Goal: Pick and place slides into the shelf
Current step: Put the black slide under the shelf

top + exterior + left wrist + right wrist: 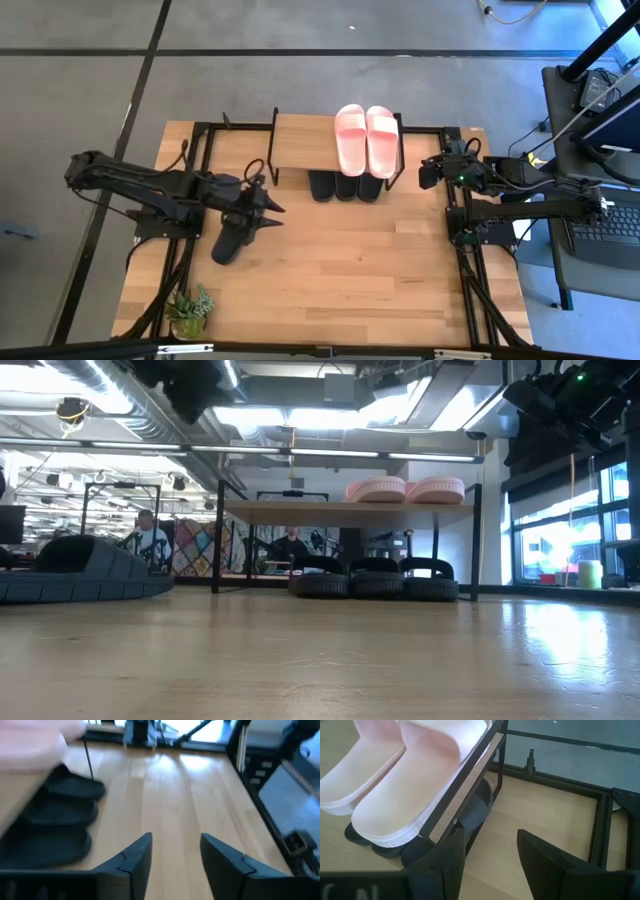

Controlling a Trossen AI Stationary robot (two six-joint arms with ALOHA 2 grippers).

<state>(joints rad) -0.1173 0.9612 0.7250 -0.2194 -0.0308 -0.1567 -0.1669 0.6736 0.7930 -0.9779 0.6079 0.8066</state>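
The shelf point(305, 142) stands at the table's far middle. The pale pink pair of slides point(365, 138) lies on the right part of its top board and also shows in the right wrist view point(400, 775). Three black slides point(345, 186) rest on the table under the shelf, their ends sticking out toward the near side. A fourth black slide point(230, 242) lies on the table at the left and also shows in the low view point(80, 570). My left gripper point(278, 214) is open and empty, just right of that slide, above the table. My right gripper point(430, 174) is open and empty beside the shelf's right end.
Black metal frame rails point(455, 240) run along the table's left and right sides and behind the shelf. A small potted plant point(190, 310) stands at the near left corner. Bare wooden tabletop point(350, 260) lies between the arms. A desk with a laptop point(600, 230) stands right of the table.
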